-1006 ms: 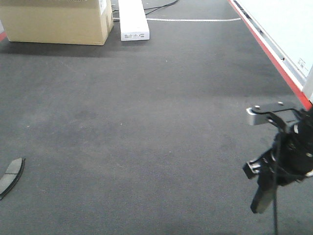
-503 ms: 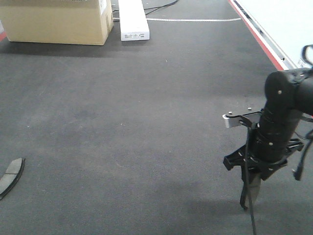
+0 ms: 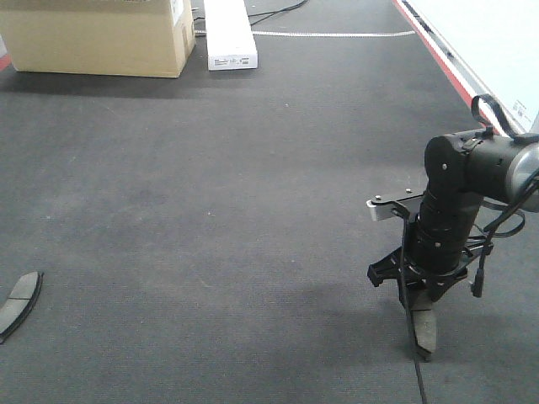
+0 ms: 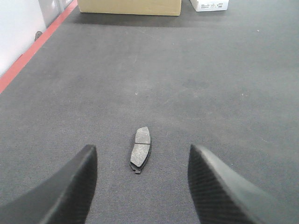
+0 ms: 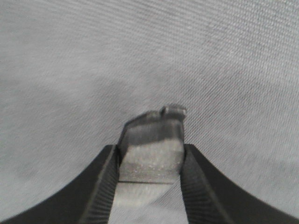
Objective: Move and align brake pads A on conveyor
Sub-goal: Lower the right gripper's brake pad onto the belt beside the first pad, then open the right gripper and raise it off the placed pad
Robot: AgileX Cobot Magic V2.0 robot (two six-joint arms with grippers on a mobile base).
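Your right fingers are clamped on one brake pad, held on end low over the belt; whether its tip touches, you cannot tell. Your left fingers stand spread, with a second pad lying flat on the belt just ahead, centred between them, its long axis running away from them. The cardboard box hides its contents

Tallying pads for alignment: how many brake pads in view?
2. One brake pad lies flat on the conveyor at far left, ahead of the open left gripper. The second pad is clamped in the right gripper. Others may sit out of frame.
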